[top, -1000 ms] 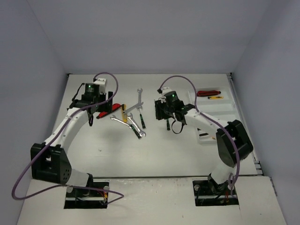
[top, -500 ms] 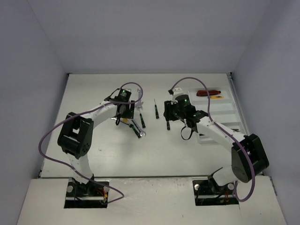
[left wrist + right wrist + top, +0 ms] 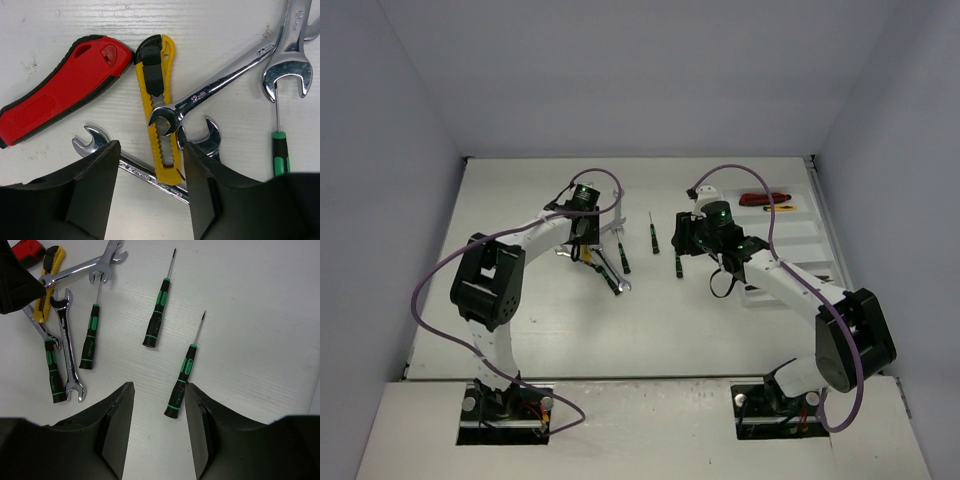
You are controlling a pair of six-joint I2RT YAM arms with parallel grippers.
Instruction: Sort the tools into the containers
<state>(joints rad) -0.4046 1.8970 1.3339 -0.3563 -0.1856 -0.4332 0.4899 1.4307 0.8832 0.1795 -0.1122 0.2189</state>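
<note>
Now the left gripper (image 3: 150,152) has narrowed over the yellow cutter (image 3: 159,100).

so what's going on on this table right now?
Two arms are sorting hand tools into the white four-compartment plastic tray on the right. The left gripper hangs open over a jumble, its jaws either side of the yellow snap-blade knife and a silver open-end wrench, with the red-handled cutter alongside. The right gripper, open and empty, hovers over a thin black-and-green screwdriver. The tray's far compartment holds a red-handled tool and a small yellow tool.
</note>
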